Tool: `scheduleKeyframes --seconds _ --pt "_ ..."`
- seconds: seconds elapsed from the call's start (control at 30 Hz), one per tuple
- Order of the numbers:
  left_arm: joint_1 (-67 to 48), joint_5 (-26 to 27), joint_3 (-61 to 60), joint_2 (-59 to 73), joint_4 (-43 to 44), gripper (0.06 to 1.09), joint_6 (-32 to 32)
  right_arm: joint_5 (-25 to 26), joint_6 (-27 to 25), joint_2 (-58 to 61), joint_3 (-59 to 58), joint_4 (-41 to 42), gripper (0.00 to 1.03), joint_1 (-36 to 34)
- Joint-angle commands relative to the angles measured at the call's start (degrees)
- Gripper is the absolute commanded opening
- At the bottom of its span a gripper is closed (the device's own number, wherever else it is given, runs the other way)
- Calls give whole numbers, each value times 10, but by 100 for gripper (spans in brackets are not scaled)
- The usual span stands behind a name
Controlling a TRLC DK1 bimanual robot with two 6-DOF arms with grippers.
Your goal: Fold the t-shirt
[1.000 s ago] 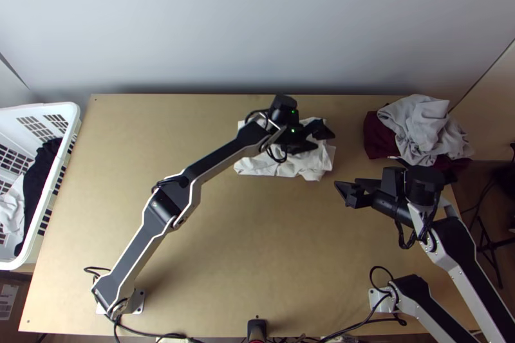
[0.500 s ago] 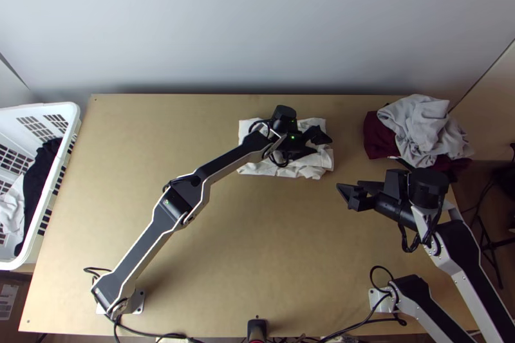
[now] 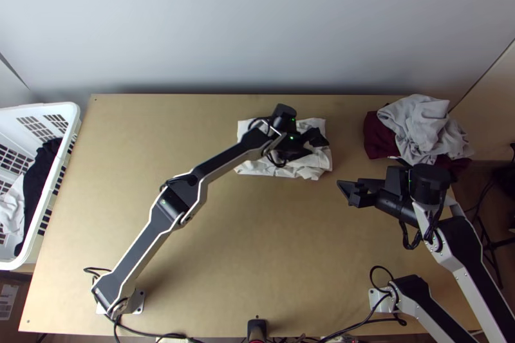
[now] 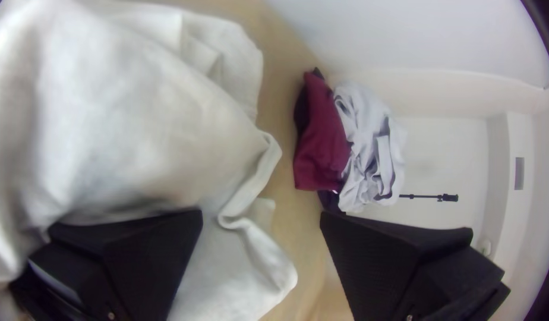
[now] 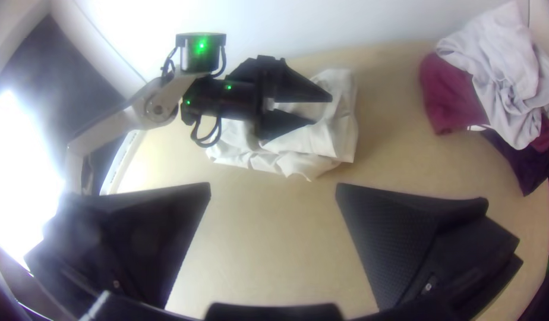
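From my seat at the controls, the top view has the left gripper [image 3: 320, 148] over the white t-shirt [image 3: 252, 167], towards the table's far edge. Compared with a second ago, its fingertips sit a little closer to the near side of the table, and the elbow of the left arm [image 3: 172, 204] has shifted slightly to the right. Between the last two top frames I can pick out very little movement.

The t-shirt lies as a rumpled, roughly rectangular bundle, with creases along its near side. It stays in nearly the same place, though its right-hand edge looks slightly changed in shape. My left wrist view shows the fingers of the left gripper [image 4: 261, 214] well apart, one over the white fabric and the other over bare table [image 4: 286, 238]. I can't tell whether either one is touching the cloth.

The right gripper [image 3: 344, 194] hangs nearer to me than the t-shirt and off to its right, its fingers spread wide with nothing between them. It has edged slightly to the right since the first frame.

The grey cloth [image 3: 421, 125] lies bunched on the maroon cloth [image 3: 378, 137] at the far right corner, both unchanged. At the left, the white basket [image 3: 72, 113] holds black cloth [image 3: 38, 176] and some more white cloth [image 3: 11, 211], just as before.
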Motion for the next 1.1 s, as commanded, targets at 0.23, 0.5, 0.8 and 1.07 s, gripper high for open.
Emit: scheduleKeyframes --seconds 0.23,0.5,0.8,1.07 --pt "29 -2 -45 -207 -122 103 116 -4 -1 12 45 -19 98 6" --pt "60 -21 -82 -303 -241 103 214 -4 9 12 1 -16 98 26" --pt "115 -101 -197 -448 -320 103 334 -7 12 14 -119 25 98 33" --pt "166 -145 -284 -566 -322 103 362 -25 52 118 -144 142 98 23"
